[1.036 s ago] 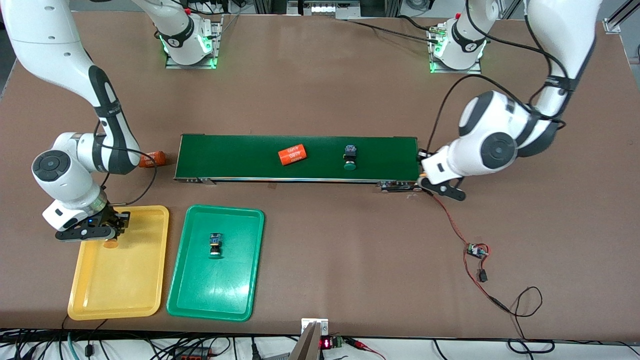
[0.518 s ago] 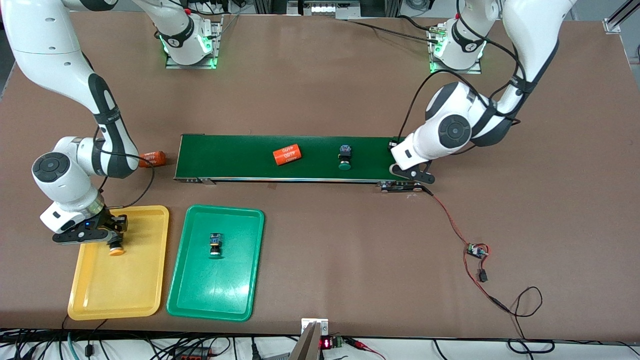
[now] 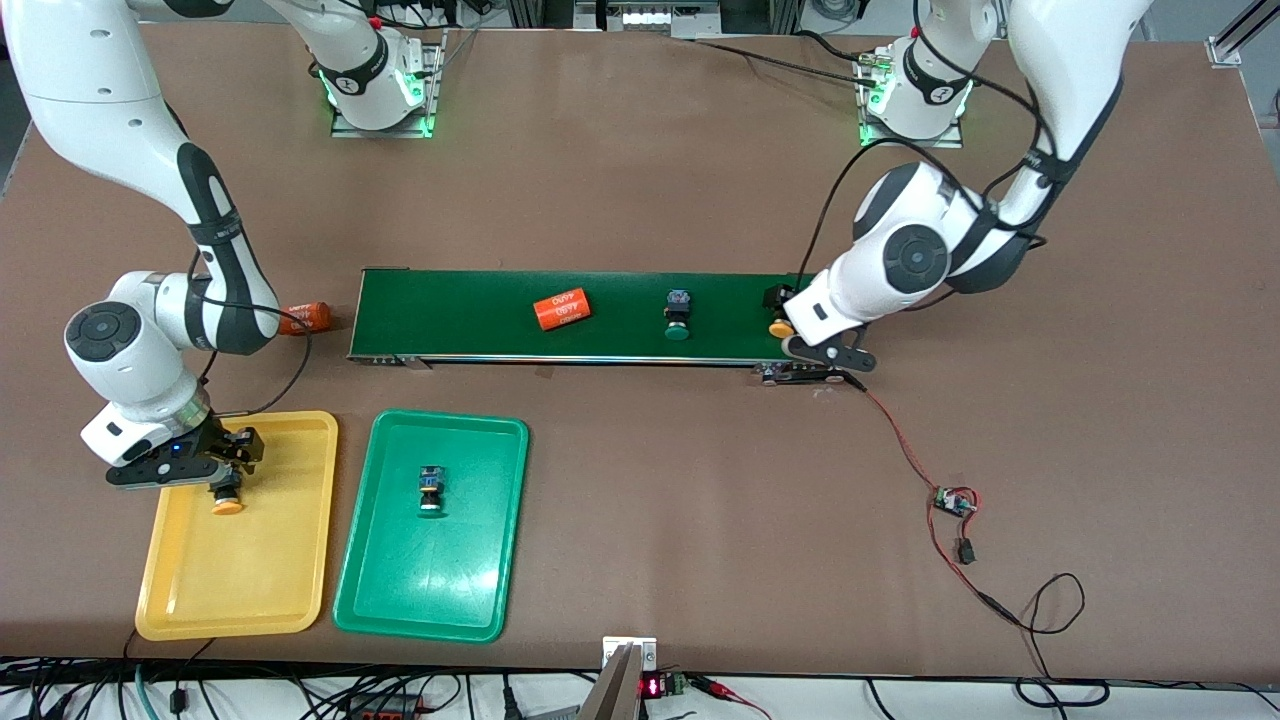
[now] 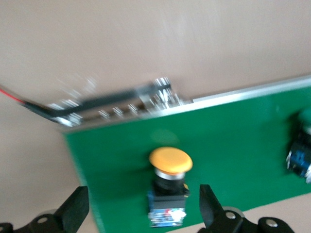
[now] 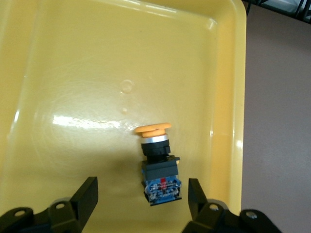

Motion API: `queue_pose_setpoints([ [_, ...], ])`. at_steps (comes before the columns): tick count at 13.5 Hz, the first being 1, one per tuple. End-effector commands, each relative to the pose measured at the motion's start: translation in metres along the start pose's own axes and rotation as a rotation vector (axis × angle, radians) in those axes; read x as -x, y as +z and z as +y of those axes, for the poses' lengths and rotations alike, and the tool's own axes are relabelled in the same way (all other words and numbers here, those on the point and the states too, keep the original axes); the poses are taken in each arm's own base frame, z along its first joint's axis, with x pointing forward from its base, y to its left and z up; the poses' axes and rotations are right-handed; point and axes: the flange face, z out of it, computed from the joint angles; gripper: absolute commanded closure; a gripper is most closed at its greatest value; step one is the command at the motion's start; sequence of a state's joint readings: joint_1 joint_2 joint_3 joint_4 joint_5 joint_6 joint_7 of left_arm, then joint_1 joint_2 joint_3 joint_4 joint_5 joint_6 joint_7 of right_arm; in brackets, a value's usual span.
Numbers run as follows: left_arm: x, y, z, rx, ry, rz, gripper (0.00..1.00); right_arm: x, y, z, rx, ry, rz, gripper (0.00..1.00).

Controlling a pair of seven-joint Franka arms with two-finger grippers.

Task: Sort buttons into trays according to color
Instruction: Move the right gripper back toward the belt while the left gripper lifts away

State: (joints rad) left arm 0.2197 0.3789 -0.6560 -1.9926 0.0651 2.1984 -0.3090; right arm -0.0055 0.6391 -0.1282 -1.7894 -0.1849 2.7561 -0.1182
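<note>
A yellow-capped button (image 3: pixel 227 500) (image 5: pixel 158 167) lies on its side in the yellow tray (image 3: pixel 250 580) (image 5: pixel 87 73). My right gripper (image 3: pixel 228 470) (image 5: pixel 141 196) hangs open just above it, with both fingers clear of it. A second yellow-capped button (image 3: pixel 780 328) (image 4: pixel 169 182) lies on the conveyor belt (image 3: pixel 460 310) at the left arm's end. My left gripper (image 3: pixel 782 312) (image 4: pixel 142 213) is open around this button without touching it. A green-capped button (image 3: pixel 677 318) (image 4: pixel 300 150) rides mid-belt. Another button (image 3: pixel 431 492) lies in the green tray (image 3: pixel 430 590).
An orange numbered cylinder (image 3: pixel 561 310) lies on the belt, and another (image 3: pixel 303 318) lies on the table off the belt's end nearest the right arm. A red-and-black wire with a small circuit board (image 3: pixel 952 500) trails across the table from the belt's other end.
The left gripper swung in over the belt's end and opened, and a yellow-capped button now lies there. The right gripper opened and left its button in the yellow tray. Belt items drifted toward the right arm's end.
</note>
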Motion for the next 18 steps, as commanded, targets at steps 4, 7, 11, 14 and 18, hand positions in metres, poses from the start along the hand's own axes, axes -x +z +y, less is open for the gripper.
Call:
queue_pose_setpoints([
  [4, 0.01, -0.129, -0.078, -0.149, -0.156, 0.134, 0.0, 0.007, -0.078, -0.048, -0.089, 0.034, -0.111, 0.0],
  [7, 0.029, -0.182, -0.096, -0.184, 0.01, 0.094, 0.0, 0.021, -0.109, -0.084, -0.111, 0.106, -0.118, 0.0],
  [11, 0.052, -0.263, -0.114, -0.188, 0.047, 0.033, 0.0, 0.033, -0.171, -0.129, -0.117, 0.107, -0.259, 0.0],
  [14, 0.063, -0.32, -0.116, -0.185, 0.02, 0.088, 0.0, 0.036, -0.22, -0.169, -0.132, 0.187, -0.302, 0.0],
  [18, 0.06, -0.332, -0.14, -0.122, -0.025, 0.149, 0.0, 0.045, -0.262, -0.212, -0.152, 0.246, -0.32, 0.0],
])
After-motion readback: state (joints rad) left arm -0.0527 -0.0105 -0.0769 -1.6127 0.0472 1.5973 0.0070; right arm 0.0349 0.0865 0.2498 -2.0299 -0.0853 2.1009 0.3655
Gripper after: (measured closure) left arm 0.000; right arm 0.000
